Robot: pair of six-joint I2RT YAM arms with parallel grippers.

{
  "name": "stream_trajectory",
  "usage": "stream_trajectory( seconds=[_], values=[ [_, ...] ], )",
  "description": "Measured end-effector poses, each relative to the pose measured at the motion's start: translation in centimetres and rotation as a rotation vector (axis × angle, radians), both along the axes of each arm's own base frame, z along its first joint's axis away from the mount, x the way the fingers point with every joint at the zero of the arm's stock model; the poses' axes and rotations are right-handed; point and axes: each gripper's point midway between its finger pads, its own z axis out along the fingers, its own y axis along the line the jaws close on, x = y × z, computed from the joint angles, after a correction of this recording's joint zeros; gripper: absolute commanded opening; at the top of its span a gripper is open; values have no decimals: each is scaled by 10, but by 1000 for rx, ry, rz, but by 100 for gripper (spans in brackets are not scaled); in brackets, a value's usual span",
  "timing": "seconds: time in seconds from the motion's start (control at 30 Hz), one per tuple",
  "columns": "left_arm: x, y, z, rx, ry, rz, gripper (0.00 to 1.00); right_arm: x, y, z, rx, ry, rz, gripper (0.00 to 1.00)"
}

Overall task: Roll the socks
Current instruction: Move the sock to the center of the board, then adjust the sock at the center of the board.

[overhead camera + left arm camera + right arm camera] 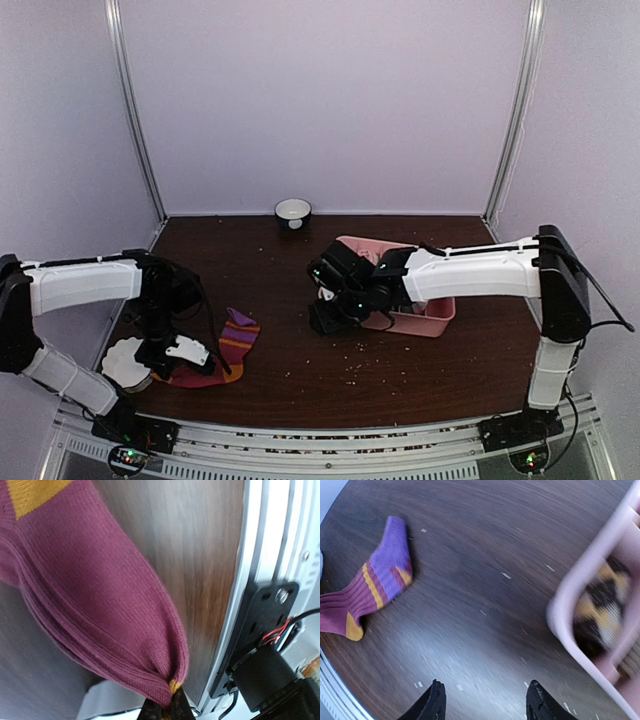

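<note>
The dark red sock (228, 352) lies at the front left of the table, its purple-striped cuff (240, 326) pointing away from me. My left gripper (188, 350) is shut on its orange-tipped toe end, as the left wrist view shows (170, 704), with the sock's body (90, 605) stretched away from the jaws. The sock also shows in the right wrist view (370, 592). A white scalloped dish (124, 362) lies just left of the left gripper. My right gripper (330, 312) is open and empty (487, 702), low over bare table mid-way across.
A pink divided tray (432, 312) stands right of the right gripper, with small rolled socks (605, 597) in it. A white bowl (293, 211) sits at the back wall. The table's front metal rail (260, 580) runs close by the left gripper.
</note>
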Motion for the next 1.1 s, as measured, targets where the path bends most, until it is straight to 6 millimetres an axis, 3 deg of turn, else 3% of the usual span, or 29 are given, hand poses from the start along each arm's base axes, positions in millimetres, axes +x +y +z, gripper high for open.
stream_trajectory(
  seconds=[0.17, 0.23, 0.33, 0.4, 0.6, 0.87, 1.1],
  values=[
    [-2, 20, 4, 39, -99, -34, 2, 10, 67, -11, 19, -11, 93, 72],
    [2, 20, 9, 24, -145, -43, 3, 16, 98, -12, 27, -37, 129, 99],
    [6, 22, 12, 25, -175, -57, 4, 21, 135, -13, 42, -82, 166, 100],
    [9, 22, 11, 29, -190, -62, 5, 21, 146, -18, 43, -95, 177, 100],
    [12, 21, 7, 37, -184, -64, 5, 21, 155, -38, 15, -114, 182, 99],
    [16, 18, 6, 29, -198, -63, 5, 38, 152, -71, -63, -175, 130, 86],
    [33, 14, 7, 23, -270, -63, 6, 37, 148, -71, -93, -236, 101, 85]
  ],
)
